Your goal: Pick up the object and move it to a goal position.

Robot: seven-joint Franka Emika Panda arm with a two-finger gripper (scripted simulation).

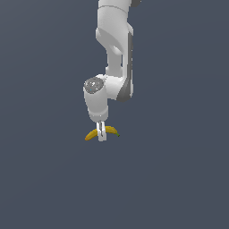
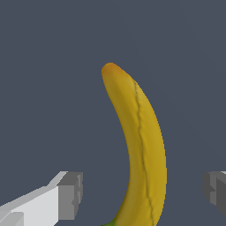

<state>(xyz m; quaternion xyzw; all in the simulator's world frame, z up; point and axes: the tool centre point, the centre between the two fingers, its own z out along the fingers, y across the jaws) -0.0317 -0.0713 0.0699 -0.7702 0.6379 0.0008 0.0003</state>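
One banana [image 2: 143,150] lies on the surface between the pincer [image 2: 143,192] fingers, which stand apart, untouching. Likely light, firm, smooth-skinned: grip mid-body across the curve; stem points toward 4 o'clock in the exterior view.

1. A flat, matte, dark slate-blue surface [image 1: 40,179] fills the exterior view from twelve o'clock round to six and back, even in tone.
2. The same plain dark slate-blue surface [image 2: 44,66] backs the whole wrist view.
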